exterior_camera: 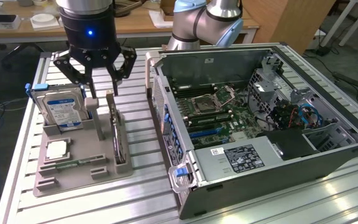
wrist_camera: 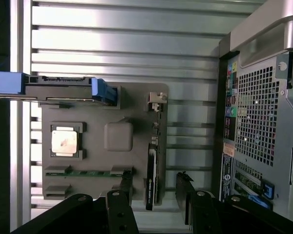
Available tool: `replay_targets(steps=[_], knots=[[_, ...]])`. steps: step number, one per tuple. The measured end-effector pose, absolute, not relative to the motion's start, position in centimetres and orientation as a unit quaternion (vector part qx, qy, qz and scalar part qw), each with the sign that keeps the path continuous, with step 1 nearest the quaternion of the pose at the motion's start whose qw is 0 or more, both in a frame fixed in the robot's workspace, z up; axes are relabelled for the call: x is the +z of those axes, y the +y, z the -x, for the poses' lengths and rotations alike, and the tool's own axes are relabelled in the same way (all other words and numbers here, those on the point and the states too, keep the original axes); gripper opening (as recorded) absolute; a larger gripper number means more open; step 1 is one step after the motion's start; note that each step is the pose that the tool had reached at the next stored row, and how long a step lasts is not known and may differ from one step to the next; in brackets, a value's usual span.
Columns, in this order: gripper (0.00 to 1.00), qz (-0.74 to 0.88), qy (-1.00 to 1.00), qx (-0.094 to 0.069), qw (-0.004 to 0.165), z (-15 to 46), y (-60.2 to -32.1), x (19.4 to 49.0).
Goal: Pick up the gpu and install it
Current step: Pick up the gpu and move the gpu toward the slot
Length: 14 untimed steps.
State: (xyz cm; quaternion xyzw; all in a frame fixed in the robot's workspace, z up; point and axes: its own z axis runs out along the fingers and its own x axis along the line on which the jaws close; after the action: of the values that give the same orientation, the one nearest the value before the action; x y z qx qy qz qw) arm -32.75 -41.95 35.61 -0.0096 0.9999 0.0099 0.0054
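Note:
The gpu (exterior_camera: pixel 117 140) stands on its long edge in a slot along the grey tray (exterior_camera: pixel 79 179), on the side nearest the computer case. In the wrist view the gpu (wrist_camera: pixel 151 178) shows edge-on as a thin dark strip with its metal bracket (wrist_camera: pixel 156 100) at the far end. My gripper (exterior_camera: pixel 102 89) hangs above the card's middle, open, nothing between its fingers. Its two black fingertips (wrist_camera: pixel 123 197) straddle the card with a gap on each side, and my gripper (wrist_camera: pixel 154 197) is roughly centred over it.
A hard drive (exterior_camera: pixel 61 107) with blue clips stands upright in the tray beside my gripper. A CPU (exterior_camera: pixel 56 149) lies flat and a memory stick (exterior_camera: pixel 73 163) stands on its long edge in the tray. The open computer case (exterior_camera: pixel 278 154) lies at the exterior view's right, motherboard (exterior_camera: pixel 219 114) exposed. Everything rests on a slatted aluminium table (exterior_camera: pixel 135 196).

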Motion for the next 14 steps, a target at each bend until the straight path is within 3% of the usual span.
replay_targets(steps=[14], knots=[[0.49, 0.009, 1.0, 0.01, 0.005, 32.74, -41.95, 34.69]])
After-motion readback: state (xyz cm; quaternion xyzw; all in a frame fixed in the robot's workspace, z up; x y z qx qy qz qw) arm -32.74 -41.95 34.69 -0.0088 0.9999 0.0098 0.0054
